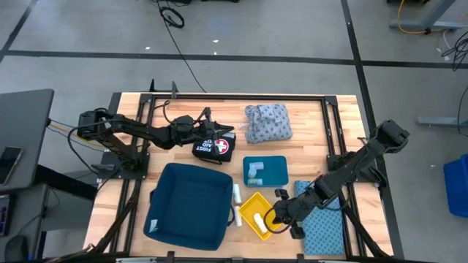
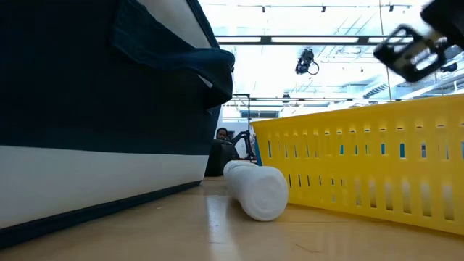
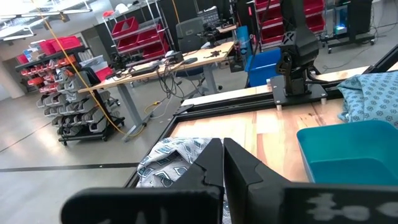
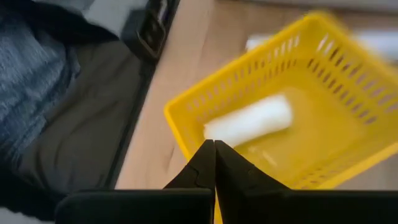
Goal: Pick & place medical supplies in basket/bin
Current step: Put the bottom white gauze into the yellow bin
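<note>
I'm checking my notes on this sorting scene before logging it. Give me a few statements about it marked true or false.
1. A white roll lies inside the yellow basket. True.
2. The right gripper holds a vial. False: its fingers are shut on nothing, beside the yellow basket.
3. Another white roll lies on the table between the dark blue bin and the yellow basket. True.
4. The teal tray is empty. False: small clear vials sit in it.
5. The left gripper is over the dark blue bin. False: it is by the first aid pouch, shut.
</note>
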Available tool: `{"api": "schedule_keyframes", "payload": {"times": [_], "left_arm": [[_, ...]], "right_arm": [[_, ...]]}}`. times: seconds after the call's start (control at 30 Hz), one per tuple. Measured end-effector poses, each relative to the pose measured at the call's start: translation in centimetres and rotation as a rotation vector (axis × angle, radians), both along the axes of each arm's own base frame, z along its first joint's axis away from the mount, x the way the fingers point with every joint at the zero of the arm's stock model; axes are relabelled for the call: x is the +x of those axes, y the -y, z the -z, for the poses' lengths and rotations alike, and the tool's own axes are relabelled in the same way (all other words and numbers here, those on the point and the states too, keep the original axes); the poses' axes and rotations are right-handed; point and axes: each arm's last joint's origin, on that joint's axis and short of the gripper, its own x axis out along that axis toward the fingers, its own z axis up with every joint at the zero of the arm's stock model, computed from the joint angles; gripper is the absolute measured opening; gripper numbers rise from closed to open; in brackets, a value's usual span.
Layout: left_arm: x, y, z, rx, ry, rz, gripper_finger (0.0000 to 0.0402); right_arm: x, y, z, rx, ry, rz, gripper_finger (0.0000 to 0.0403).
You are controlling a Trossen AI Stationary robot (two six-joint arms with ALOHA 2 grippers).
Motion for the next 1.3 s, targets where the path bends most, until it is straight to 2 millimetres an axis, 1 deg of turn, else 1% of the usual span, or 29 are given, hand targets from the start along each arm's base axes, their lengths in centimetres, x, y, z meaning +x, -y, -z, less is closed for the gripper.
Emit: {"api": "schedule_keyframes", "payload": {"times": [0.1, 0.17, 0.33, 0.5, 0.67, 0.83, 0.93, 1.07, 1.3], "left_arm": [[0.0, 0.0, 0.0, -0.004, 0.001, 0.000, 0.0000], [0.0, 0.0, 0.0, -0.005, 0.000, 0.000, 0.0000], [0.0, 0.0, 0.0, -0.011, 0.002, 0.000, 0.0000], [0.0, 0.0, 0.0, -0.013, 0.000, 0.000, 0.0000], [0.0, 0.0, 0.1, -0.013, -0.002, 0.000, 0.0000], [0.0, 0.0, 0.1, -0.010, -0.004, 0.000, 0.0000], [0.0, 0.0, 0.1, -0.009, -0.005, 0.001, 0.0000], [0.0, 0.0, 0.1, -0.009, -0.010, 0.000, 0.0000], [0.0, 0.0, 0.1, -0.009, -0.011, 0.001, 0.0000]], "right_arm": [[0.6, 0.0, 1.7, -0.018, -0.065, -0.014, 0.0002], [0.9, 0.1, 2.3, -0.020, -0.088, -0.015, 0.0002], [1.4, 0.4, 3.3, -0.021, -0.129, -0.012, 0.0001], [1.1, 0.9, 3.7, -0.039, -0.200, 0.004, 0.0001], [1.0, 1.0, 3.1, -0.093, -0.276, 0.023, 0.0001], [1.5, 0.8, 1.3, -0.145, -0.315, 0.034, 0.0000], [1.5, 0.8, 0.6, -0.168, -0.346, 0.036, 0.0000], [1.2, 0.9, 0.7, -0.184, -0.382, 0.050, 0.0000], [1.2, 0.9, 0.8, -0.183, -0.389, 0.057, 0.0000]]}}
